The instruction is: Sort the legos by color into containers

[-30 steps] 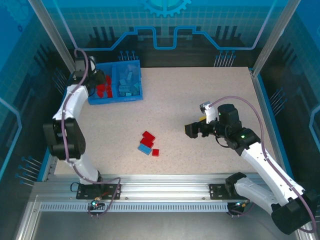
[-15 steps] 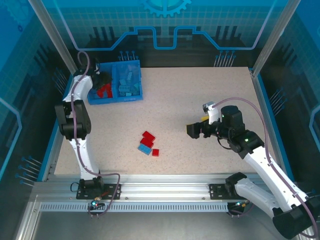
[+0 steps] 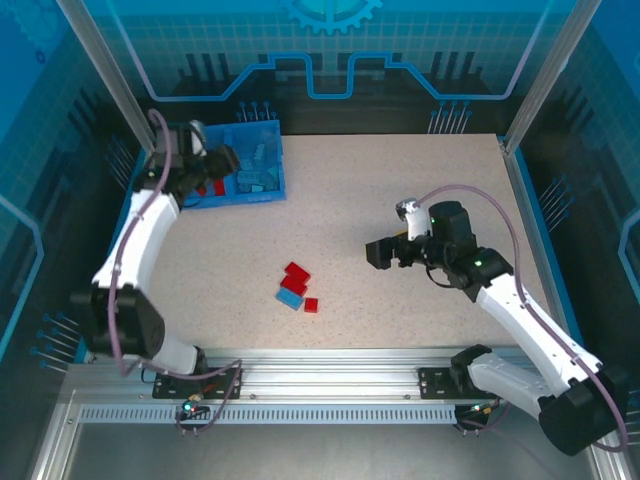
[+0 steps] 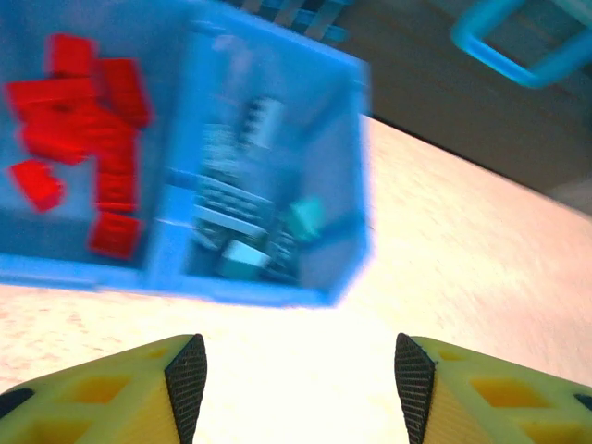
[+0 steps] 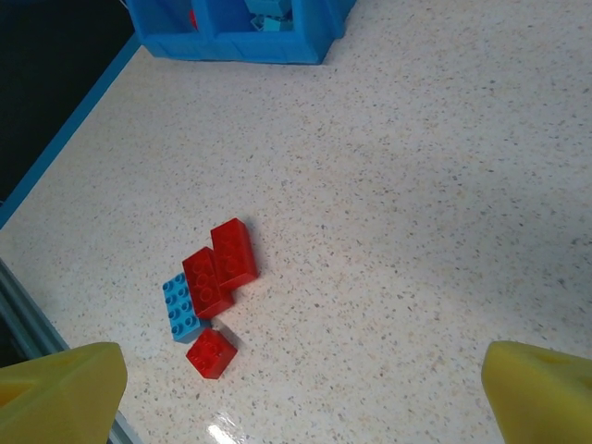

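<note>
The blue bin [image 3: 268,190] stands at the table's back left. Its left compartment holds several red legos [image 4: 88,120], its right one light blue legos [image 4: 245,208]. My left gripper [image 3: 222,160] hovers over the bin's near side; in the left wrist view the left gripper [image 4: 296,388] is open with nothing between its fingers [image 4: 188,381]. Loose on the table lie two long red legos [image 5: 234,252] [image 5: 207,282], a light blue lego [image 5: 180,308] and a small red lego [image 5: 211,353]. My right gripper [image 3: 380,255] hangs wide open, right of this cluster [image 3: 296,286] and above the table.
The bin's near wall [image 5: 231,42] shows at the top of the right wrist view. The table's left edge [image 5: 55,153] drops to a dark gap. Bare speckled tabletop [image 3: 400,190] stretches between bin, cluster and right arm.
My left gripper went from shut to open and swung from the bin's left compartment toward its middle and near side. The right gripper stayed nearly in place, still wide open.
</note>
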